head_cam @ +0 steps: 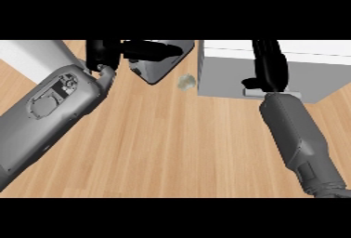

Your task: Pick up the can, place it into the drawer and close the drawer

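The drawer unit point(226, 79) is a white-topped grey box at the upper right, with a pale handle point(255, 93) low on its front. My right hand point(272, 67) lies against that front just above the handle, fingers straight and reaching up over the top edge; it holds nothing. My left hand point(145, 50) is raised at the upper left, fingers relaxed, with nothing seen in it. A small pale grey-green object point(185, 82) rests on the counter between the left hand and the drawer unit. No can shows plainly, and the drawer's inside is hidden.
The wooden counter point(178, 144) spreads across the middle and bottom. A white block point(27, 58) sits at the far upper left behind my left forearm point(51, 111). My right forearm point(302, 139) runs down to the lower right corner.
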You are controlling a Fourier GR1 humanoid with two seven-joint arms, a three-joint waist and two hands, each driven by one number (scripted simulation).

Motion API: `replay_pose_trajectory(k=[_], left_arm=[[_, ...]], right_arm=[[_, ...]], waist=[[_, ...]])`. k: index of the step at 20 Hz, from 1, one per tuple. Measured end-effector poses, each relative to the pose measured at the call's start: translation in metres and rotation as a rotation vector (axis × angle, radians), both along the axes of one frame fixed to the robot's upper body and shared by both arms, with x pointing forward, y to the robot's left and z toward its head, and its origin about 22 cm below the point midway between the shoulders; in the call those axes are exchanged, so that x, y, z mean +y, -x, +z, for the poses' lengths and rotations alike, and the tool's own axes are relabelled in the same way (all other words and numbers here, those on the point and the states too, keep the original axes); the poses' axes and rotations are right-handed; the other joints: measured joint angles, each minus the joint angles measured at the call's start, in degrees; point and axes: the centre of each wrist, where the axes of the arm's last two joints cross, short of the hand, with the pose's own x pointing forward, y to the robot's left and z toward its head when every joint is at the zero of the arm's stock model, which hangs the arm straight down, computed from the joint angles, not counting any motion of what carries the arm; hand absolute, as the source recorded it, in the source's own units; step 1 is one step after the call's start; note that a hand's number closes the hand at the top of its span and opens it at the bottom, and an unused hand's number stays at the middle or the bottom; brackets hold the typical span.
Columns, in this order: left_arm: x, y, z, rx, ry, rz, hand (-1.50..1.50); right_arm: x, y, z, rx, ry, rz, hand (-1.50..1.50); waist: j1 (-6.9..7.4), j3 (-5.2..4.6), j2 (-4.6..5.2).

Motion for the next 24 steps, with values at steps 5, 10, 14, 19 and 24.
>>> replay_pose_trajectory(k=[5,10,14,19,24], left_arm=[[0.006,0.01,-0.008,0.004,-0.003,-0.008,-1.5],[0.013,0.018,-0.019,0.004,-0.011,-0.009,-1.5],[0.017,0.025,-0.025,0.003,-0.01,-0.017,-1.5],[0.025,0.032,-0.03,0.003,-0.018,-0.025,-1.5],[0.028,0.033,-0.032,0.002,-0.012,-0.016,-1.5]], right_arm=[[0.002,-0.011,0.007,-0.016,0.011,-0.016,-1.5],[0.007,-0.021,0.019,0.006,0.009,-0.015,-1.5],[0.006,-0.025,0.023,0.024,0.007,-0.019,-1.5],[0.003,-0.029,0.03,0.046,-0.002,0.007,-1.5],[0.009,-0.032,0.035,0.024,-0.097,0.074,-1.5]], waist=[[0.25,-0.05,0.02],[0.17,0.12,0.44],[0.29,0.2,0.62],[0.48,0.3,0.91],[-0.37,0.42,1.07]])
